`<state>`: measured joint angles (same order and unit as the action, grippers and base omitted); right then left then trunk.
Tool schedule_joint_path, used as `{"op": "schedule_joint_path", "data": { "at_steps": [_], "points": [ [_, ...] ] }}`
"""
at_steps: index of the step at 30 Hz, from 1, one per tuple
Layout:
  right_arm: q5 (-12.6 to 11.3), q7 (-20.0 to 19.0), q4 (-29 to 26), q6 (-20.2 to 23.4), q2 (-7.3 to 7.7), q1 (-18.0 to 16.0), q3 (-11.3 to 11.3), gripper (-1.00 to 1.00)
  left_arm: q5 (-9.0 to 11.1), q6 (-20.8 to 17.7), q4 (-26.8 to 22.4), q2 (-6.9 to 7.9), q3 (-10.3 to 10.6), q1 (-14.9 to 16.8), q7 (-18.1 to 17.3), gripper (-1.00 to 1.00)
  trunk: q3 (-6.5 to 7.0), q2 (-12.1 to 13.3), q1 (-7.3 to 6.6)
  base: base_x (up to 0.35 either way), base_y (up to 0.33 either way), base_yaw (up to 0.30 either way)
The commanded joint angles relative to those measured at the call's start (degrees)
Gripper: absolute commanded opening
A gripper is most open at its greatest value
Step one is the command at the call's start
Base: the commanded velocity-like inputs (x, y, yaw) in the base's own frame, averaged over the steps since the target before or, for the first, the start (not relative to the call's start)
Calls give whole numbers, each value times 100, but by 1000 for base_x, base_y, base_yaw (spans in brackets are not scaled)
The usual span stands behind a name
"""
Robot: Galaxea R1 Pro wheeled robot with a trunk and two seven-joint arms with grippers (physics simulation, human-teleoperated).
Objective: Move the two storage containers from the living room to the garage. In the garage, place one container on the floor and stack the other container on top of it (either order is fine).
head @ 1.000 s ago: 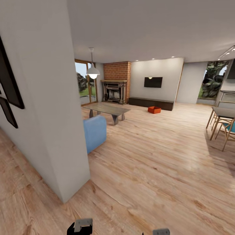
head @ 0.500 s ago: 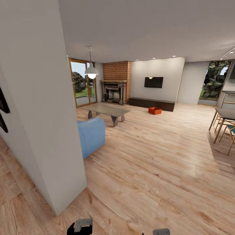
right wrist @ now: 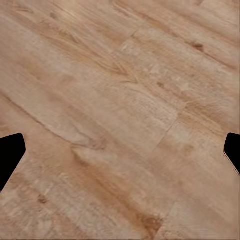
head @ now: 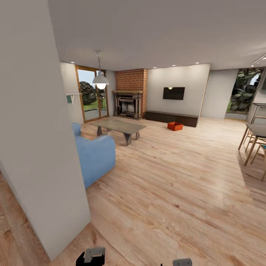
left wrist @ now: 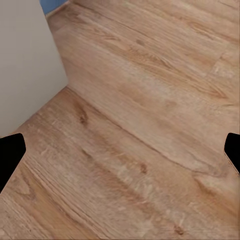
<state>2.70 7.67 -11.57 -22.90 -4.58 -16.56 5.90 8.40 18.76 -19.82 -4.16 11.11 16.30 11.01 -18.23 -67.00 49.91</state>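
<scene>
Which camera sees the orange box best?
The head view sees it best: one orange box sits far off on the wood floor, in front of the long dark cabinet. Both wrist views look down at floor planks between wide-open claw fingers.

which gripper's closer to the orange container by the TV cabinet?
Right, marginally. The storage container sits far across the living room, ahead and slightly right. The right gripper is almost in line below it; the left gripper is offset well to the left.

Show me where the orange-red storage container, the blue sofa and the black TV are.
storage container (head: 175, 126), head view, its front wall.
blue sofa (head: 95, 158), head view, its rounded arm.
black TV (head: 173, 93), head view, middle of the screen.
</scene>
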Motion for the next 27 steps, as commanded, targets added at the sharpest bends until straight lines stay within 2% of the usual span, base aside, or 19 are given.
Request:
{"op": "schedule_joint_path", "data": {
  "at_steps": [1,27],
  "points": [
    [28,60,5,-4,1,-5,43,100,57,23,4,3,49,5,33,100,-7,-3,3,322,-147,0],
    [28,60,5,-4,1,-5,52,100,48,23,4,3,49,6,25,100,-7,-3,3,331,-97,0]
  ]
}}
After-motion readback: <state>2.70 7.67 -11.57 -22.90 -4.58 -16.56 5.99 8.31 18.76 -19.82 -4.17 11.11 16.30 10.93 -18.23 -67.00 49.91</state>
